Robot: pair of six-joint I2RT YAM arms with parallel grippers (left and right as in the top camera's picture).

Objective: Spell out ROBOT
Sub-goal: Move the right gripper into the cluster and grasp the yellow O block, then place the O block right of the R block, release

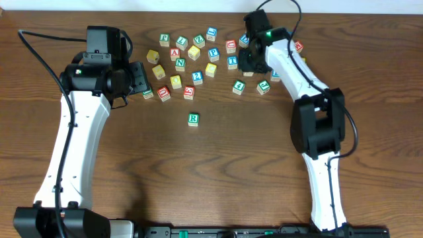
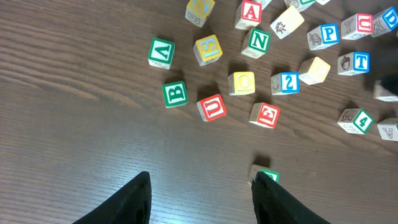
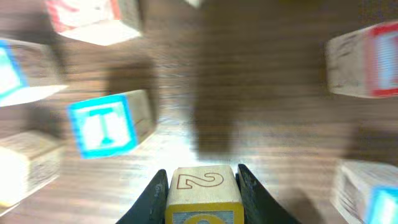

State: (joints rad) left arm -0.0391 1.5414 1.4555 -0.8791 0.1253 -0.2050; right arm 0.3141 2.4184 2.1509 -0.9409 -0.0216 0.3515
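Right claw clamped on a block, left claw half open over the bare worktop!
The right claw's fingers squeeze both sides of a block marked 2, with the blue T block just ahead and off to one side. The left claw is half open and holds nothing. The green R block sits alone just past one fingertip, and the scatter of letter blocks lies farther out.
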